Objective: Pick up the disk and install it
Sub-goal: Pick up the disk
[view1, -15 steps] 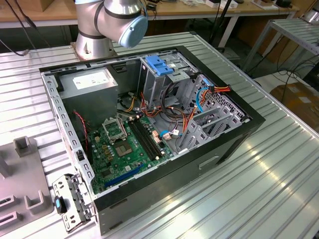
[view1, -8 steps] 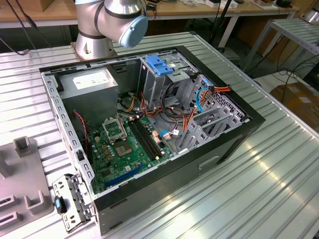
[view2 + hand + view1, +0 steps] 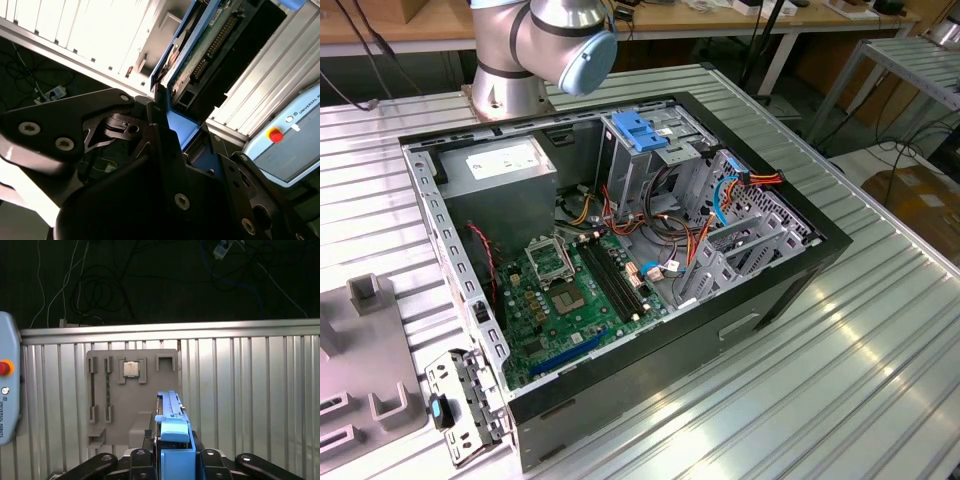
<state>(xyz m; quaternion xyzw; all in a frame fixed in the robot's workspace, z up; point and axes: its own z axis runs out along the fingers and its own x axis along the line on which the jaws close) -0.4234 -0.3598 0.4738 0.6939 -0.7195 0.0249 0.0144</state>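
Observation:
In both wrist views my gripper (image 3: 175, 452) is shut on the disk (image 3: 171, 412), which it holds edge-on. A blue plastic rail runs along the disk's side, and the black fingers (image 3: 150, 442) press on it from both sides. The second wrist view shows the disk's (image 3: 210, 42) green circuit-board face and connector sticking out past the gripper (image 3: 182, 127). The disk hangs above the ribbed metal table, over a grey fixture plate (image 3: 115, 405). The open computer case (image 3: 620, 250) lies on the table in the exterior view, with its grey drive cage (image 3: 650, 165) under a blue latch (image 3: 638, 130).
Inside the case are a power-supply box (image 3: 505, 170), a motherboard (image 3: 570, 290) and loose cables (image 3: 670, 235). The grey fixture plate (image 3: 360, 350) holds a processor chip (image 3: 131, 369). A teach pendant (image 3: 7, 385) with a red button lies on the table. The arm's base (image 3: 535, 50) stands behind the case.

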